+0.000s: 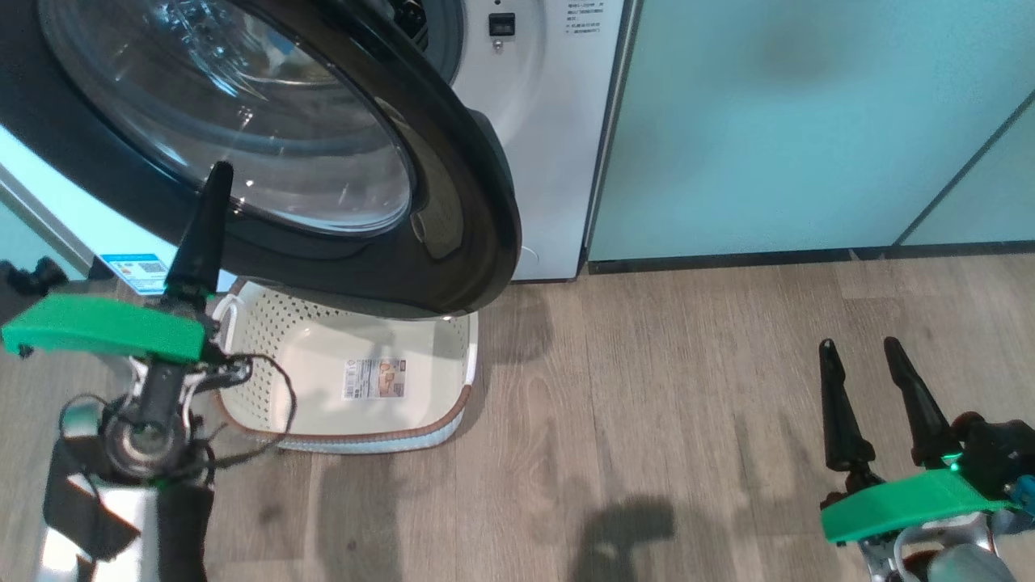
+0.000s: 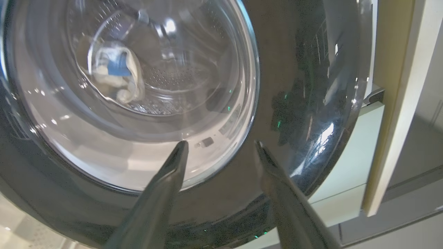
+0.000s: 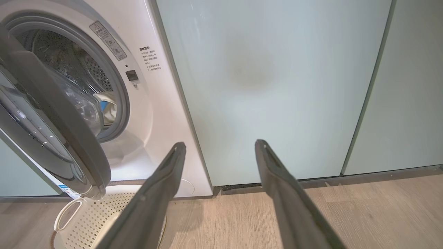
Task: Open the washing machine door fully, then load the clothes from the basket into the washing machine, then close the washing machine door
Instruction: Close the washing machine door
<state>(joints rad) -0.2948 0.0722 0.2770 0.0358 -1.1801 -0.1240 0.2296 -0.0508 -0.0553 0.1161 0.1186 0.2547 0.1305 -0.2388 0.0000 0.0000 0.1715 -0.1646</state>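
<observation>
Left gripper point(image 2: 220, 143): jaws open, gripping nothing, just before the glass of the part-open door point(image 1: 461, 210). Right gripper point(image 1: 859, 349): jaws open, gripping nothing, near right. Clothes point(image 3: 109, 107) lie inside the washing machine point(image 1: 550, 121). Basket point(image 1: 259, 331) stands below the door.

Left gripper point(image 2: 220, 144) raised, jaws apart, holding nothing. Right gripper point(image 1: 859, 349) low, jaws apart, likewise empty.
</observation>
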